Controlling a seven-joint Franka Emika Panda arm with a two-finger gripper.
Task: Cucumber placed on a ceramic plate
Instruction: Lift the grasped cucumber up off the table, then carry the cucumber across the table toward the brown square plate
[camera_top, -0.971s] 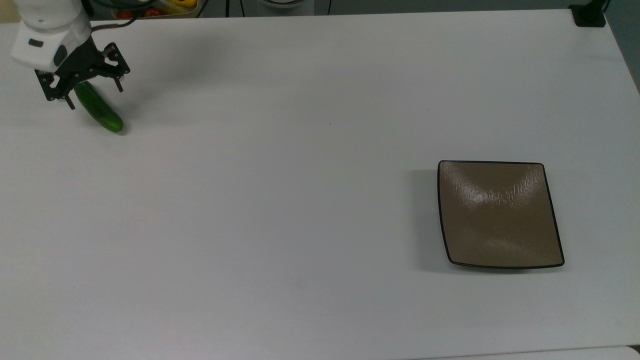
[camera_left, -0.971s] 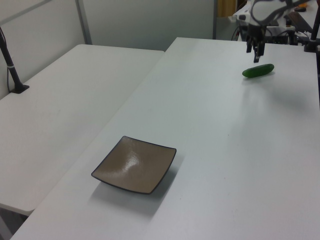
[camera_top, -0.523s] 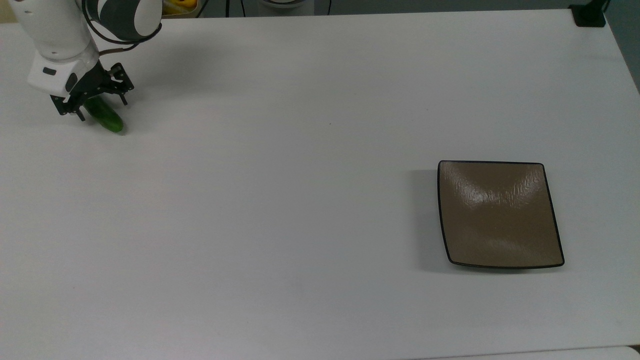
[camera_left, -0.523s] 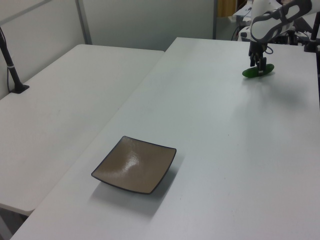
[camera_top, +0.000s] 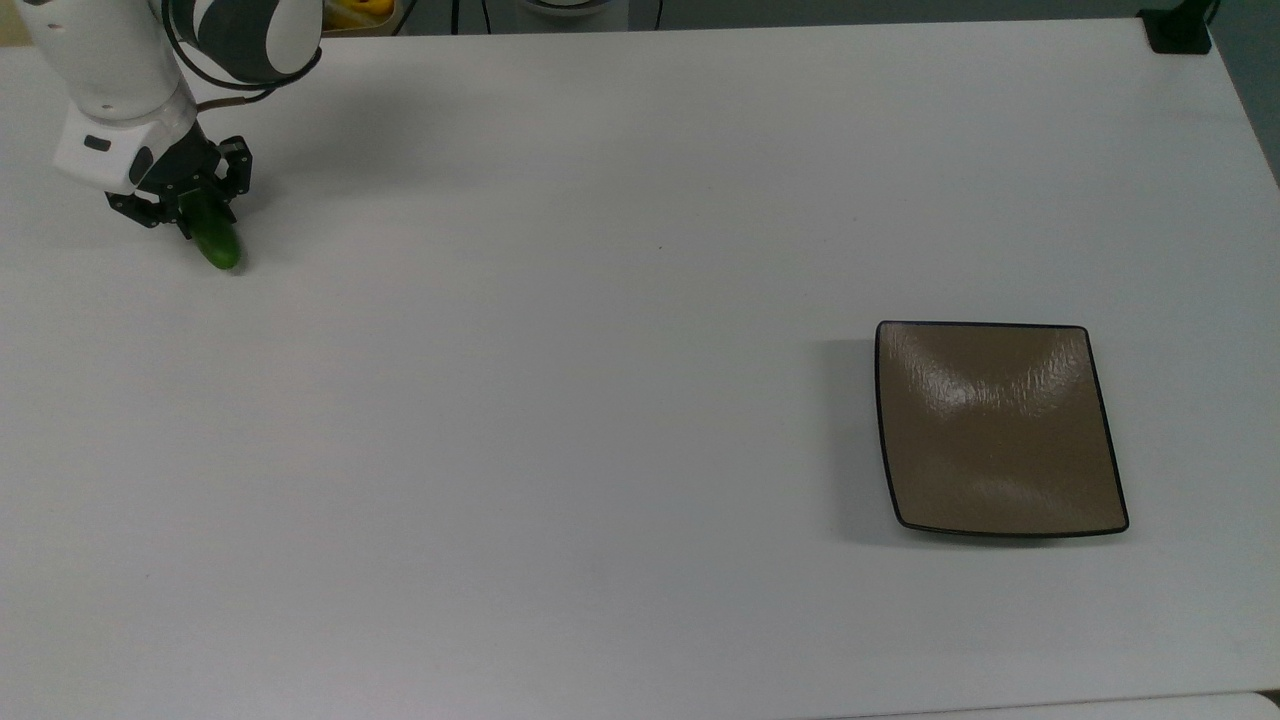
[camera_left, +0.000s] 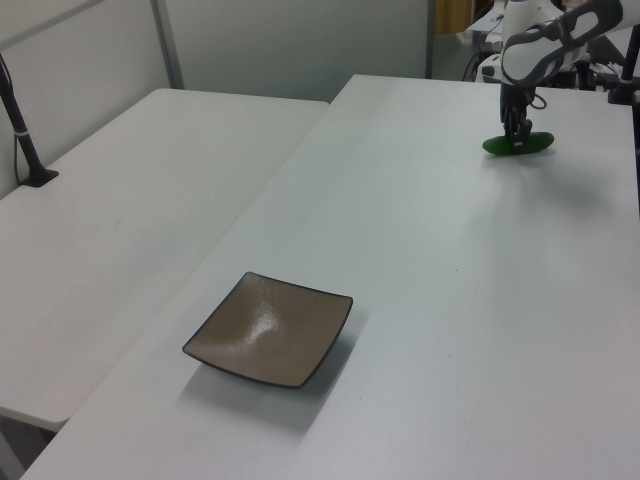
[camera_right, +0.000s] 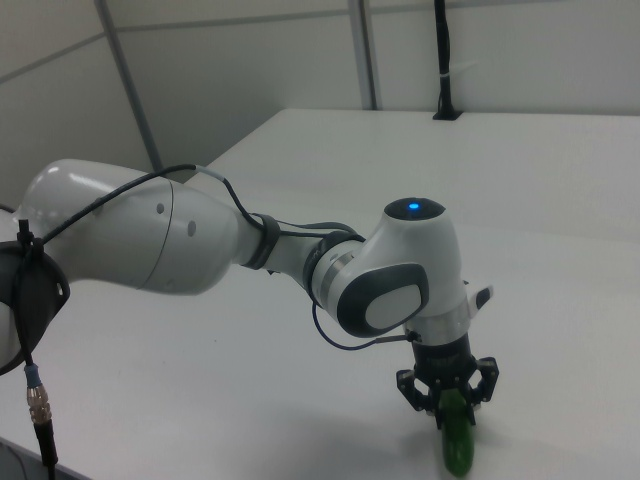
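At the top view's ten o'clock, the black two-finger pincer (camera_top: 185, 205) of the white robot arm (camera_right: 200, 240) is seen closed around the small, smooth, dark green cucumber (camera_top: 213, 240), which lies on the white desk (camera_top: 600, 350). Well apart, at the top view's four o'clock, the square glossy brown ceramic plate (camera_top: 1000, 430) is seen bare on the desk.

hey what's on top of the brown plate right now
Nothing: the ceramic plate lies bare on the white table. The cucumber is far off at the top view's upper left, its upper part covered by the gripper.
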